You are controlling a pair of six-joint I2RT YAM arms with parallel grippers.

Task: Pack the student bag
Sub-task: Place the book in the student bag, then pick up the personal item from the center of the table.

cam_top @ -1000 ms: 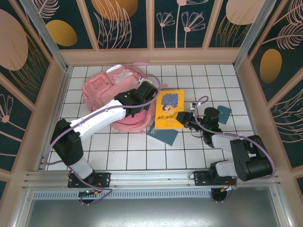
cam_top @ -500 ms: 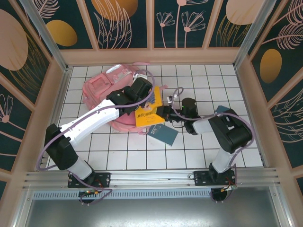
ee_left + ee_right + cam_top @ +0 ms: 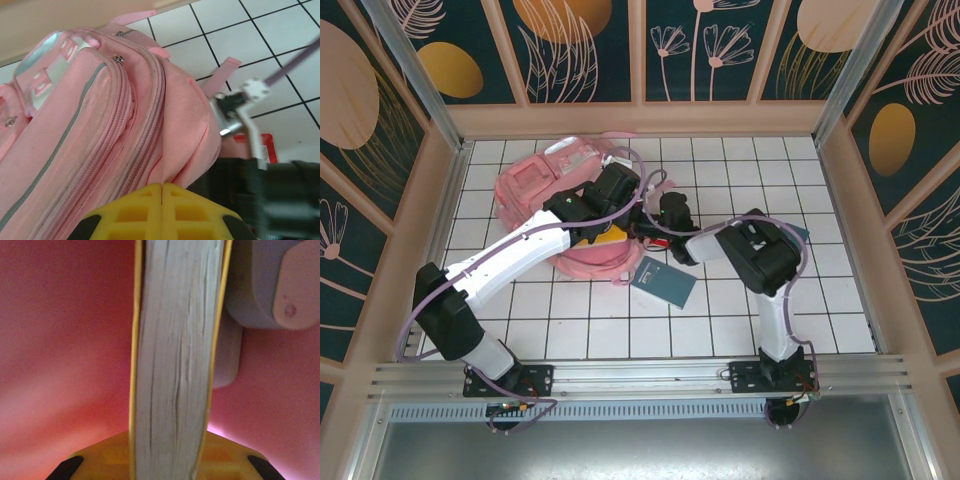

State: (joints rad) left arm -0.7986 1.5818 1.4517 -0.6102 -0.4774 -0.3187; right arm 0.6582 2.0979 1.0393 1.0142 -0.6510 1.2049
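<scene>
Left wrist: pink backpack (image 3: 100, 125) — grey-edged zippers (image 3: 118, 59), pale strip (image 3: 35, 60) | left gripper (image 3: 162, 189) pinching its fabric fold | right gripper (image 3: 170, 457) pinching yellow-covered book (image 3: 175, 340) — pink fabric around

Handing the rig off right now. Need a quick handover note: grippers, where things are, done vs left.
Left gripper: shut, pinching fabric of the student bag by its opening.
Right gripper: shut on the yellow book, held edge-on with pink fabric all around, so it is inside the bag.
Dark teal book: flat on the table beside the bag, not packed.
Done: yellow book pushed in, not released.
Left: let go of it, pull the right arm out, then probably pack the teal book.
</scene>
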